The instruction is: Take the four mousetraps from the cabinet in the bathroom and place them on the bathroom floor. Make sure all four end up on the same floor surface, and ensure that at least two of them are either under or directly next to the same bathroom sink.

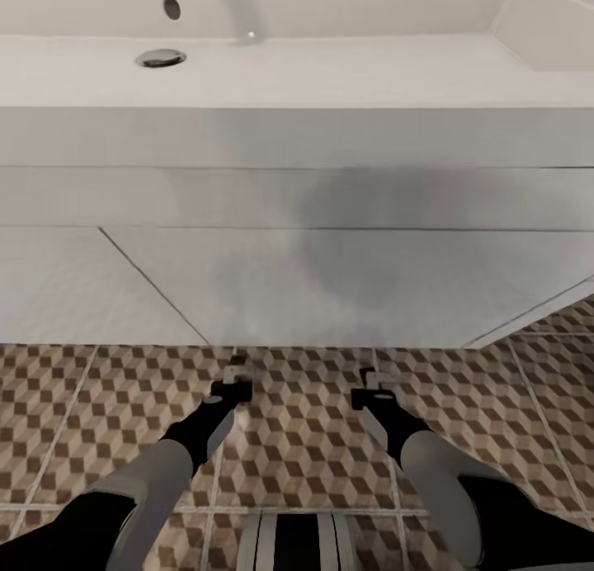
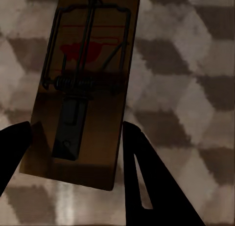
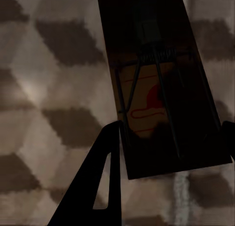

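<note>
I hold one mousetrap (image 2: 85,88), a brown wooden board with a dark spring bar, between the dark fingers (image 2: 142,177) of my left gripper (image 2: 73,133). Another mousetrap (image 3: 161,84) sits between the fingers (image 3: 103,177) of my right gripper (image 3: 171,128). In the head view the left gripper (image 1: 238,381) and right gripper (image 1: 373,385) hang low over the cube-patterned bathroom floor (image 1: 305,464), just in front of the white vanity (image 1: 247,282) that carries the bathroom sink (image 1: 346,68). I cannot tell whether the traps touch the tiles. The cabinet is in view.
The vanity front fills the width ahead, with a diagonal seam (image 1: 148,282) and a corner at the right (image 1: 528,315). The basin's chrome drain (image 1: 161,57) lies at the top left. Tiled floor stretches to both sides of my arms, and my base (image 1: 297,542) is below.
</note>
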You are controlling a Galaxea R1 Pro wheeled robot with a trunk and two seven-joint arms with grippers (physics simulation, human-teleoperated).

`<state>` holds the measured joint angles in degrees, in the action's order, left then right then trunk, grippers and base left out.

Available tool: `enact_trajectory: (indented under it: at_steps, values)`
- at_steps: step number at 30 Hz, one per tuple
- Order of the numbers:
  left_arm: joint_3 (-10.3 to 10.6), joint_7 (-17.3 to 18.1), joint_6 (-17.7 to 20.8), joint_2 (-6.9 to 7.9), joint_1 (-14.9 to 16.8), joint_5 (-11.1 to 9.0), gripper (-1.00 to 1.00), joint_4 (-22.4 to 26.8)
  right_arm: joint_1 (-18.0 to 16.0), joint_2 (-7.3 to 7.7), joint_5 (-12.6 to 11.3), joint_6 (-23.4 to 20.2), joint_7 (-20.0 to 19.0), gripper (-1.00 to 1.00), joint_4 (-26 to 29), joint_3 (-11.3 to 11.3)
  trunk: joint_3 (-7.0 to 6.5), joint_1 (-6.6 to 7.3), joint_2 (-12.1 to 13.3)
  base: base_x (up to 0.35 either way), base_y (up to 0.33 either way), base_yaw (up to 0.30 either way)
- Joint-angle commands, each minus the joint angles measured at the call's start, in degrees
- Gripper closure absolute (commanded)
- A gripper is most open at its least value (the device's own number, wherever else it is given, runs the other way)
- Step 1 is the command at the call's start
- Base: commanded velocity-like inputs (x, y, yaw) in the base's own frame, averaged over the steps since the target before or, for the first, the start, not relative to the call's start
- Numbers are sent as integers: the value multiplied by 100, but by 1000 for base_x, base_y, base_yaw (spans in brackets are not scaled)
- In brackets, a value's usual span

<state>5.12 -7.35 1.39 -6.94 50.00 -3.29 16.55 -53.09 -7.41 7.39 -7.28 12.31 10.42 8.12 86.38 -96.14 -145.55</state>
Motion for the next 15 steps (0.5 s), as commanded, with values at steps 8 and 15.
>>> enact_trajectory:
  at_steps: [8,15]
  values:
    - [35,-38,-30,0,1,-31,100,6,0,-1,52,-37,8,100,12,41,3,-2,-1,83,5,0]
    - [33,-38,-33,-8,1,-31,100,7,0,3,52,-7,8,100,12,41,3,-2,-1,8,0,0]
